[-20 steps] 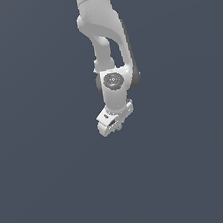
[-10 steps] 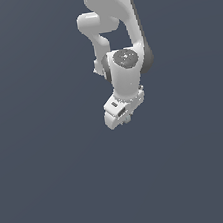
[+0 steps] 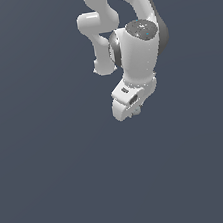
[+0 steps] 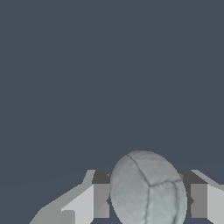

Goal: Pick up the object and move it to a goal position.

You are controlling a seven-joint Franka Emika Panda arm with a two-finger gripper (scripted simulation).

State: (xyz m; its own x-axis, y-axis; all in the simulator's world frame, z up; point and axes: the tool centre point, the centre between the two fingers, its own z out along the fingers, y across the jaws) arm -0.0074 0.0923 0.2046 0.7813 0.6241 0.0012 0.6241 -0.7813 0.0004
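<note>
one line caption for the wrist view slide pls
Pale grey-green ball gripped between the end effector fingers.

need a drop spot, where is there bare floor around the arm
Bare grey floor lies open on every side of the arm, widest toward the exterior view's left and below. The only crowding is at the end effector, where the ball sits between the fingers.

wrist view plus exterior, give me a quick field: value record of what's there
object: pale grey-green ball with faint dark seam lines
ball position: between the two fingers, wrist view
gripper: white gripper, shut on the ball
arm: white arm reaching down from the top of the exterior view
ball in exterior view: hidden by the gripper
surroundings: plain dark blue-grey background
goal marker: none visible
</note>
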